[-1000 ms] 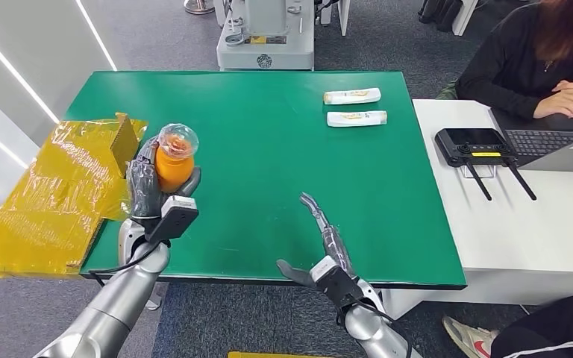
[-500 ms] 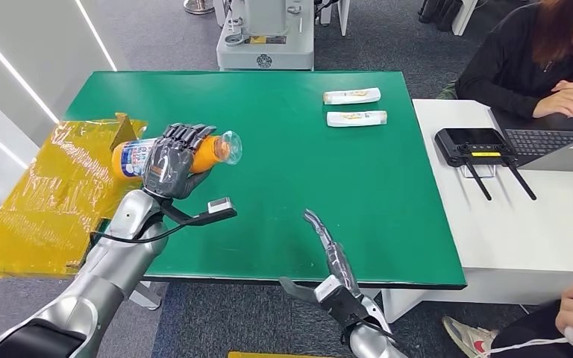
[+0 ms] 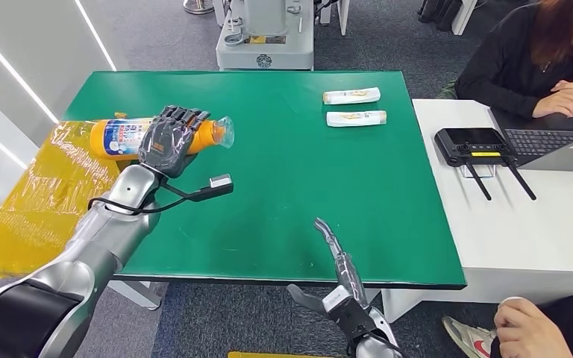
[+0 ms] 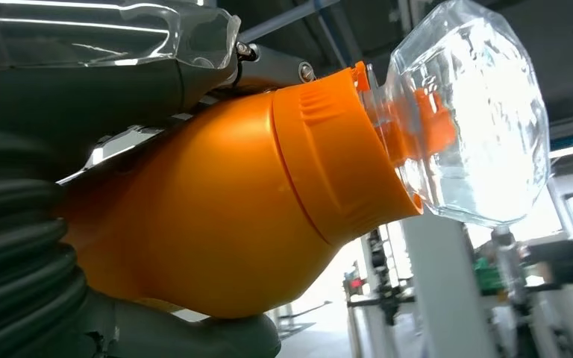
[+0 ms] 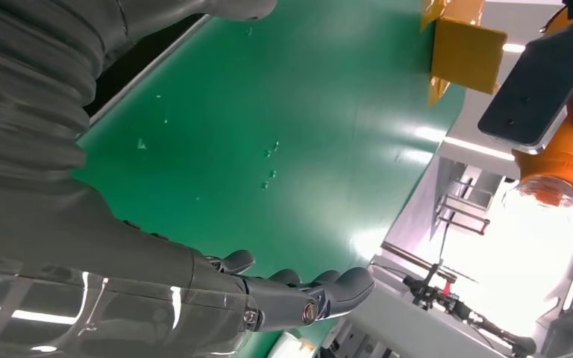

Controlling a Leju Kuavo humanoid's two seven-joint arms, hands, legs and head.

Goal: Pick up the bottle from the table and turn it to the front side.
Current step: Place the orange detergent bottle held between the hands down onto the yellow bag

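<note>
My left hand (image 3: 166,141) grips an orange bottle (image 3: 119,136) around its middle and holds it sideways above the table's left part. The bottle's clear cap (image 3: 224,133) points right and its white-and-blue label end reaches out over the yellow wrapped box (image 3: 45,201). In the left wrist view the orange bottle (image 4: 224,201) with its clear cap (image 4: 466,112) sits pressed against the hand. My right hand (image 3: 339,276) hangs open at the table's front edge, fingers straight; the right wrist view shows its fingers (image 5: 298,298) over the green top.
Two white tubes (image 3: 352,95) (image 3: 357,118) lie at the far right of the green table (image 3: 306,171). A white desk (image 3: 507,224) to the right carries a black controller (image 3: 474,145) and a laptop, where a person (image 3: 537,60) sits. A second person's hand (image 3: 526,328) shows at lower right.
My left hand has turned the bottle from cap-up to lying sideways and carried it a little lower, over the yellow box. The right hand has sunk toward the table's front edge.
</note>
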